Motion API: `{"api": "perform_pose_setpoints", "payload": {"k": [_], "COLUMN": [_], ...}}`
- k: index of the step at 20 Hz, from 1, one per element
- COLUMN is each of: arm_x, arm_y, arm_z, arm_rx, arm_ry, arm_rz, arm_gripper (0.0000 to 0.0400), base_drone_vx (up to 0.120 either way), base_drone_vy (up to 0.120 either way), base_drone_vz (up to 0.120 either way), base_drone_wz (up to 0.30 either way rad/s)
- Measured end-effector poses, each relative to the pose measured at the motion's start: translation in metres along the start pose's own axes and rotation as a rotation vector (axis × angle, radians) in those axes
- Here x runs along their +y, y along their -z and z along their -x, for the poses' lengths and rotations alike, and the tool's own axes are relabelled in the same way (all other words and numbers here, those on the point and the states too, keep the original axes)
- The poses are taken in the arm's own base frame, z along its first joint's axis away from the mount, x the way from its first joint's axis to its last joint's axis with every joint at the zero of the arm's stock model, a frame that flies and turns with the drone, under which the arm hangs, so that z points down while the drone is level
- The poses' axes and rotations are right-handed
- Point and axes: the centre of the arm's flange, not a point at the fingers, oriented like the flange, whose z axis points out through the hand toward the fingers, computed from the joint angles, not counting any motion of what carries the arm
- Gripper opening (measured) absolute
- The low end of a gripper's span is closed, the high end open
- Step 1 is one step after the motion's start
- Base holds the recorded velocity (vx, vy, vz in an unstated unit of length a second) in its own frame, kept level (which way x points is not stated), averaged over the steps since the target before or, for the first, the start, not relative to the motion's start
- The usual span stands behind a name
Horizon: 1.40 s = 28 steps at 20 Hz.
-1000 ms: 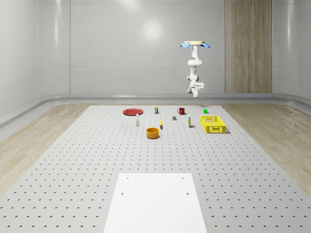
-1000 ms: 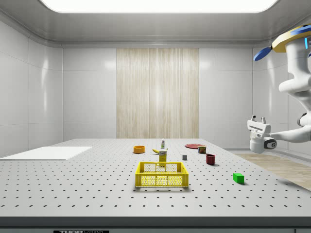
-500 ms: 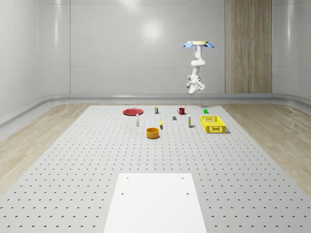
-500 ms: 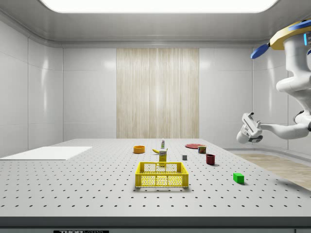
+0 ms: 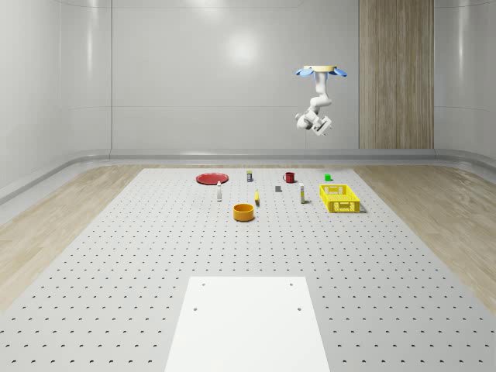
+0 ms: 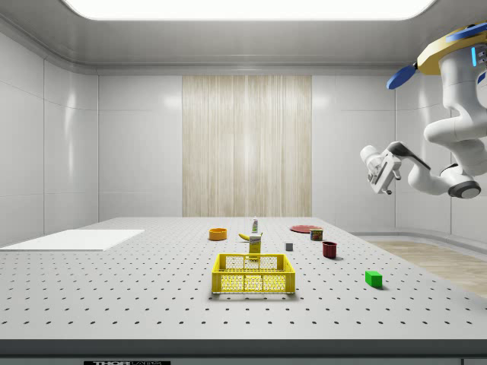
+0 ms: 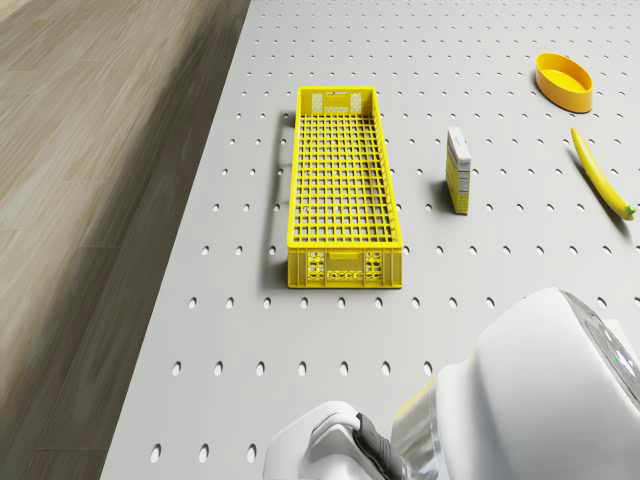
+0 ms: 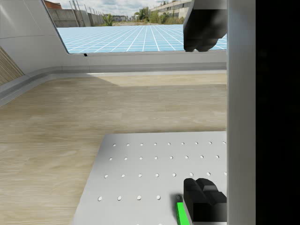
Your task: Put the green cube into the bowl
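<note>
Side view: the drone (image 6: 456,47) hovers high over the table (image 6: 114,304) end, with the arm folded and the gripper (image 6: 378,173) far above the cube (image 6: 373,278).
Wrist view shows both fingers (image 8: 202,27) well apart, so the gripper is open and holds nothing. In the whole-scene view, the cube lies on the table at 12 o'clock from the crate (image 5: 341,198) and at 2 o'clock from the bowl (image 5: 244,211), well apart from it.
</note>
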Motion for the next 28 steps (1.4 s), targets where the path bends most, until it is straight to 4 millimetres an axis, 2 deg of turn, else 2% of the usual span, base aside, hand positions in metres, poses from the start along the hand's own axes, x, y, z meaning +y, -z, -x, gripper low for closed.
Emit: {"api": "perform_pose_setpoints", "payload": {"k": [4, 6, 9, 14, 28], "arm_x": [-0.023, -0.029, -0.035, -0.040, -0.043], "arm_y": [-0.005, -0.009, -0.013, -0.017, -0.020], "arm_z": [0.023, 0.030, 0.036, 0.041, 0.044], "arm_rx": [0.237, 0.309, 0.380, 0.439, 0.476], "arm_ry": [0.008, 0.011, 0.014, 0.016, 0.017], "arm_rz": [0.234, 0.304, 0.371, 0.426, 0.461], "arm_gripper": [0.0400, 0.0400, 0.0400, 0.0400, 0.0400], "base_drone_vx": [0.000, 0.000, 0.120, 0.112, 0.000], "base_drone_vy": [0.000, 0.000, 0.000, 0.000, 0.000], "base_drone_vz": [-0.120, -0.120, -0.120, -0.120, -0.120], "base_drone_wz": [0.000, 0.000, 0.000, 0.000, 0.000]}}
